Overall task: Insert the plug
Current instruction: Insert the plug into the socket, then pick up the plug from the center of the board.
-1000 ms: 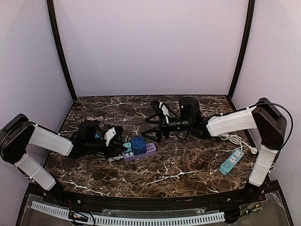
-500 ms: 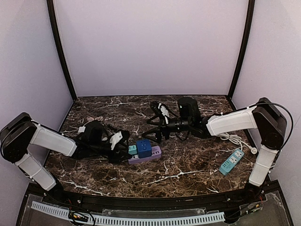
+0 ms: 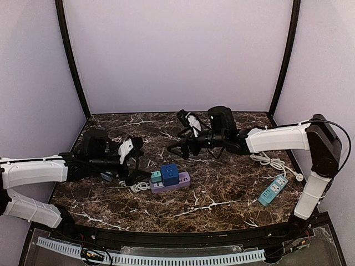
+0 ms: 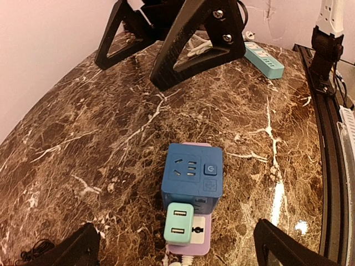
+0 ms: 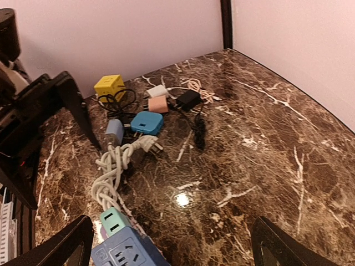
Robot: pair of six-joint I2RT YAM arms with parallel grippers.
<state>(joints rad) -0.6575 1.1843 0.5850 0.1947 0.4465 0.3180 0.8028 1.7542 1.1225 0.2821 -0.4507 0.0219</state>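
Note:
A teal two-port plug [image 4: 178,223] stands in the purple power strip [image 4: 208,237], tight against a blue socket cube [image 4: 192,176] on the same strip. From above, the plug [image 3: 157,176] and cube [image 3: 170,173] sit mid-table on the strip [image 3: 182,180]. My left gripper [image 3: 140,160] is open just left of the strip, its jaws wide on either side of the plug end and touching nothing [image 4: 178,245]. My right gripper [image 3: 175,134] hovers open behind the strip, empty [image 5: 172,239].
A teal power strip [image 3: 273,190] and a white cord [image 3: 270,163] lie at the right. On the left lie a coiled white cable [image 5: 112,164], a yellow cube [image 5: 108,86], a blue adapter [image 5: 146,122], a pink adapter [image 5: 157,103] and a black adapter [image 5: 188,100].
My left gripper has opened and risen, leaving the teal plug in the purple strip. The strip slid slightly right. The right arm barely shifted.

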